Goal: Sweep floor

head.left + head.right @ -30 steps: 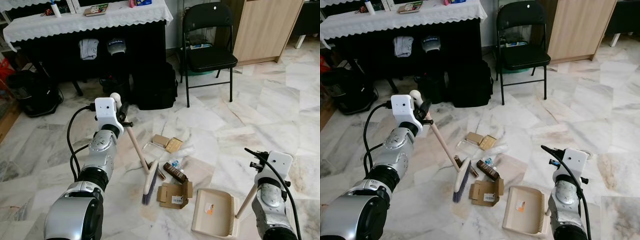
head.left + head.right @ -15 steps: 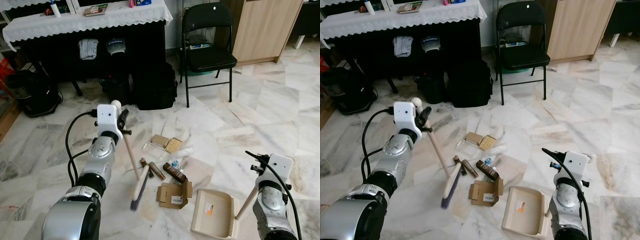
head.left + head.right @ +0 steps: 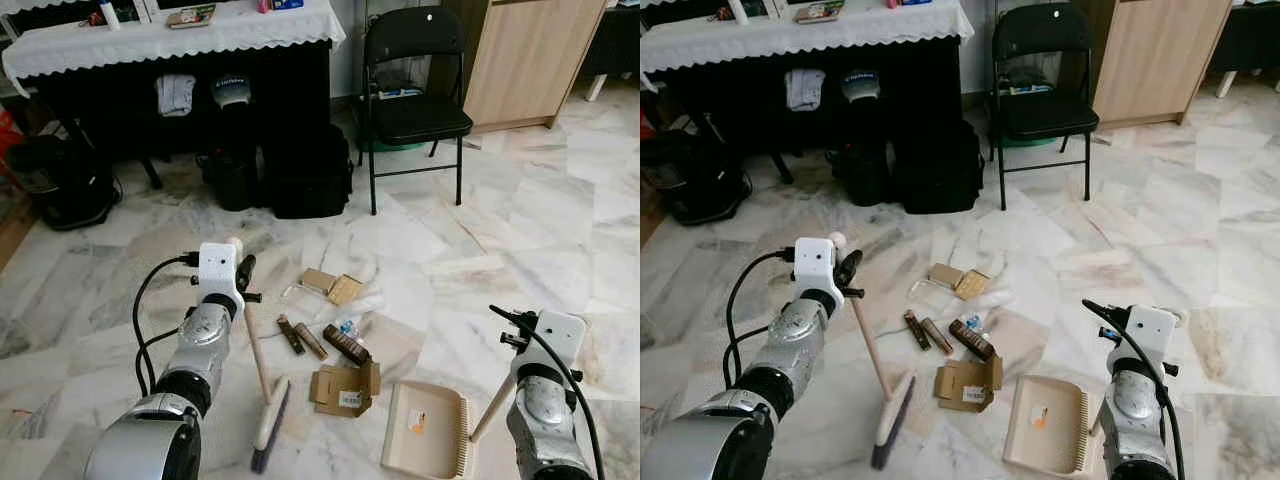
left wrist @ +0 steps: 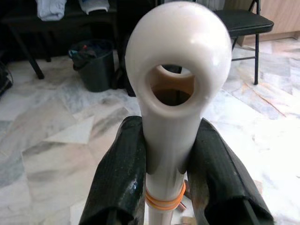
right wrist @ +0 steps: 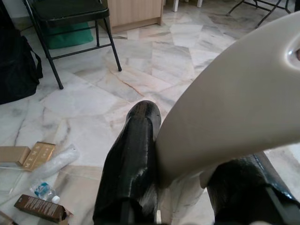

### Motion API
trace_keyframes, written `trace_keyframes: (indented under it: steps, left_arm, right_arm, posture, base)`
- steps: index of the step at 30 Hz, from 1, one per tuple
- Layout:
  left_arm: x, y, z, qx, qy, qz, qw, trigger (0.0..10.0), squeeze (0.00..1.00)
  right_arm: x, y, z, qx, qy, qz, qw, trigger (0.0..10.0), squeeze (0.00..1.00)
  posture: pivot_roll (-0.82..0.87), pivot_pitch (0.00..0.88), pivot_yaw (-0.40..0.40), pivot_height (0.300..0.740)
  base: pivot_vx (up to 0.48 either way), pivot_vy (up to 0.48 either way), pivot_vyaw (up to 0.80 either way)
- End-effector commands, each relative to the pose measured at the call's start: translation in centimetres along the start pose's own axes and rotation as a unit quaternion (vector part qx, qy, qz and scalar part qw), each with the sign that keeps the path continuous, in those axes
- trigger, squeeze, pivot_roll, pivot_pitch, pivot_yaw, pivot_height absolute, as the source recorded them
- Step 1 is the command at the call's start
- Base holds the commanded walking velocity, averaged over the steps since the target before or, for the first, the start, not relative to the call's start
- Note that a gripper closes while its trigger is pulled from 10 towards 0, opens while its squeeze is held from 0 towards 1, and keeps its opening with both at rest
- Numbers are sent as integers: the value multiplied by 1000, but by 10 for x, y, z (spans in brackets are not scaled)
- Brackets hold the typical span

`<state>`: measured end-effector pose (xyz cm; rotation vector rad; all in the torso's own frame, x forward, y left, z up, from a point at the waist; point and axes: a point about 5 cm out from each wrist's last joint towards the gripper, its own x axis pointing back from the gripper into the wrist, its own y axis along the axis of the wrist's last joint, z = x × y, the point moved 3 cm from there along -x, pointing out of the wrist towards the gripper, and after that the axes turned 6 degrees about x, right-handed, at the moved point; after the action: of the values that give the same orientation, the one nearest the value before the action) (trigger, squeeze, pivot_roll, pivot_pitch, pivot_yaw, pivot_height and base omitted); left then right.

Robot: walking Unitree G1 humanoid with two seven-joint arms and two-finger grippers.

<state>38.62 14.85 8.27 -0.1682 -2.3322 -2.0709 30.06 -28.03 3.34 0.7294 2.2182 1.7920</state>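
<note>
Left gripper (image 4: pixel 164 187): I have its two black fingers (image 4: pixel 119 178) clamped on the cream handle near its rounded, holed end; in the eye views it sits at about 9 o'clock from the litter.
Broom (image 3: pixel 262 385): I see the handle slanting down from my left gripper to the head (image 3: pixel 270 425), which rests on the marble floor (image 3: pixel 560 220) at about 7 o'clock from the litter.
Right gripper (image 5: pixel 187 187): my fingers (image 5: pixel 131 168) are closed around the beige dustpan handle (image 3: pixel 492 405); the arm stands at the lower right.
Dustpan (image 3: pixel 425 428): the pan lies flat on the floor at about 5 o'clock from the litter, its handle rising toward my right gripper.
Litter: a flattened cardboard box (image 3: pixel 345 388) lies just beside the dustpan; two small brown sticks (image 3: pixel 300 338), a dark wrapper (image 3: pixel 350 345), a small bottle (image 3: pixel 350 326) and two tan boxes (image 3: pixel 333 286) are scattered at 12 o'clock from it.
Far side: a black folding chair (image 3: pixel 415 100) at about 1 o'clock, black bags (image 3: pixel 300 170) under a table with a white lace cloth (image 3: pixel 170 40) at 11 o'clock, a wooden cabinet (image 3: pixel 525 55) beyond the chair.
</note>
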Motion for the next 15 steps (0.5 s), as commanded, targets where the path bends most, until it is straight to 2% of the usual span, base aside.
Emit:
trace_keyframes:
  steps: [1,2,8,15]
  left_arm:
    - [5,-12,6,11,19,17,1000,10000,0]
    - [5,-13,6,15,21,19,999,10000,0]
    - [8,-24,4,97,35,40,994,10000,0]
    - [8,-28,2,146,35,48,988,10000,0]
  right_arm:
    - [0,3,-3,11,2,-8,1000,10000,0]
    - [0,3,-4,12,2,-8,1000,10000,0]
    - [1,2,-7,16,2,-7,1000,10000,0]
    - [2,1,-7,19,4,-5,1000,10000,0]
  posture:
    - [-103,35,45,740]
    - [-103,35,45,740]
    - [-110,43,34,740]
    - [-114,45,28,740]
  base:
    - [0,0,0]
    - [0,0,0]
    - [0,0,0]
    - [0,0,0]
